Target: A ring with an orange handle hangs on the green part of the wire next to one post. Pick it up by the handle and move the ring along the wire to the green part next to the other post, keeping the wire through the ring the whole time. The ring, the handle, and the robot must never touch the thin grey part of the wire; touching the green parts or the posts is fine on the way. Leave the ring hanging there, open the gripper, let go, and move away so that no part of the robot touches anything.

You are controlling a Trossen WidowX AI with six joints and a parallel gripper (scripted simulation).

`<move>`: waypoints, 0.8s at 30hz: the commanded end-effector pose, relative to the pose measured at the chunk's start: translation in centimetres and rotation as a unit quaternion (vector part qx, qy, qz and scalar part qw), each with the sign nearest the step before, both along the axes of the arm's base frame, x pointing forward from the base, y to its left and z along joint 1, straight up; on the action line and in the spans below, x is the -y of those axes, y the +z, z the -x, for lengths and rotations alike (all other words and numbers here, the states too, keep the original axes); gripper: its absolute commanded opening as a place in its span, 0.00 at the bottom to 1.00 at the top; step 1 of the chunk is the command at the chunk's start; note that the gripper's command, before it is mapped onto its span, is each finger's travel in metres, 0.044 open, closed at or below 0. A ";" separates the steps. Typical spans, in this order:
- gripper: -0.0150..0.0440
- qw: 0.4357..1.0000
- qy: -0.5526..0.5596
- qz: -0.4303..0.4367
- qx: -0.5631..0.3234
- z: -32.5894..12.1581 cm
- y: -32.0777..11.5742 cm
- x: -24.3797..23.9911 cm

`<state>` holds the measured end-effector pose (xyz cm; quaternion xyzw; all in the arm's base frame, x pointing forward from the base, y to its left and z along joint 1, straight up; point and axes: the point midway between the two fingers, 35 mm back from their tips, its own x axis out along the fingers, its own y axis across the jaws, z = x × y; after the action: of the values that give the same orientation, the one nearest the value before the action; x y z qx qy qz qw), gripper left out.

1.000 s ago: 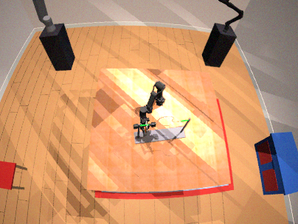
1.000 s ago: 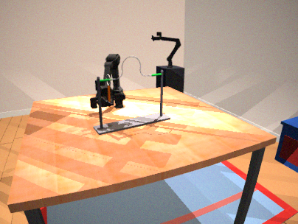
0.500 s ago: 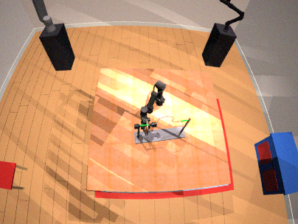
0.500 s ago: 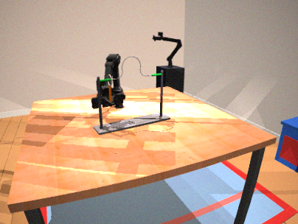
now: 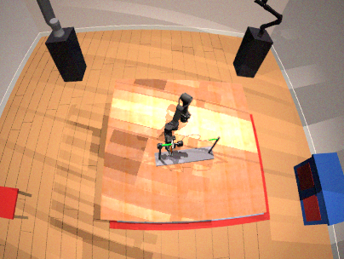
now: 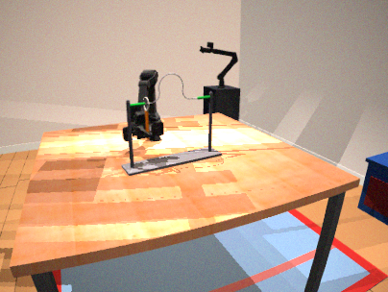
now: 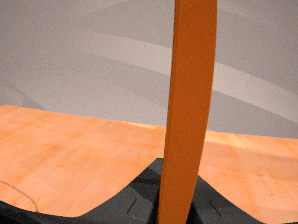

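The ring (image 6: 146, 98) is around the wire by the inner end of the green part (image 5: 166, 145) (image 6: 136, 104) at the left post (image 5: 159, 152) (image 6: 130, 139); I cannot tell whether it touches the wire. Its orange handle (image 6: 147, 119) (image 7: 192, 100) hangs down, nearly upright. My gripper (image 6: 147, 132) (image 7: 168, 167) is shut on the lower part of the handle, below the wire. The other green part (image 5: 213, 140) (image 6: 204, 97) is at the right post (image 5: 214, 145) (image 6: 210, 125). The ring is too small to make out in the top view.
The thin grey wire (image 6: 170, 74) arches high between the green parts, then dips before the right one. Both posts stand on a grey base plate (image 5: 196, 156) (image 6: 192, 158) on the wooden table (image 5: 192, 192) (image 6: 192, 197). My arm stands behind the wire. Black pedestals (image 5: 65, 55) (image 5: 253, 51) stand beyond the table.
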<state>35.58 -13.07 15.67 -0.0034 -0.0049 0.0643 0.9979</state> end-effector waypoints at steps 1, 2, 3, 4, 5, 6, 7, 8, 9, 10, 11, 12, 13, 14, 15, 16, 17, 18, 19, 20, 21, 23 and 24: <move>0.00 1.000 -0.002 -0.003 0.002 0.1 0.2 -0.4; 0.00 1.000 -0.002 -0.004 0.002 0.1 0.2 -0.6; 0.00 1.000 -0.002 -0.006 0.002 0.1 0.2 -0.7; 0.00 1.000 -0.002 -0.007 0.002 0.1 0.2 -0.8; 0.00 1.000 -0.002 -0.009 0.001 0.1 0.2 -1.0; 0.00 1.000 -0.002 -0.011 0.001 0.1 0.2 -1.1; 0.00 1.000 -0.002 -0.013 0.001 0.2 0.2 -1.3; 0.00 1.000 -0.002 -0.016 0.001 0.2 0.2 -1.4; 0.00 1.000 -0.002 -0.018 0.000 0.2 0.2 -1.6; 0.00 1.000 -0.002 -0.021 0.000 0.2 0.2 -1.8; 0.00 1.000 -0.002 -0.025 -0.001 0.2 0.2 -2.0; 0.00 1.000 -0.002 -0.029 -0.001 0.3 0.2 -2.2; 0.00 0.999 -0.002 -0.033 -0.002 0.3 0.2 -2.4; 0.00 0.999 -0.002 -0.037 -0.002 0.3 0.2 -2.6; 0.00 0.999 -0.002 -0.042 -0.003 0.3 0.2 -2.8; 0.00 0.999 -0.001 -0.048 -0.004 0.4 0.2 -3.0; 0.00 0.999 -0.001 -0.054 -0.004 0.4 0.2 -3.3; 0.00 0.998 -0.001 -0.059 -0.005 0.4 0.2 -3.5; 0.00 0.998 -0.001 -0.065 -0.006 0.5 0.3 -3.8; 0.00 0.998 -0.001 -0.070 -0.006 0.5 0.3 -3.9; 0.00 0.997 -0.001 -0.075 -0.007 0.5 0.3 -4.1; 0.00 0.996 -0.001 -0.090 -0.009 0.6 0.4 -4.7; 0.00 0.995 -0.001 -0.098 -0.010 0.6 0.4 -5.0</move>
<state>35.08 -8.78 15.87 0.0755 -0.0004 0.0644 0.9951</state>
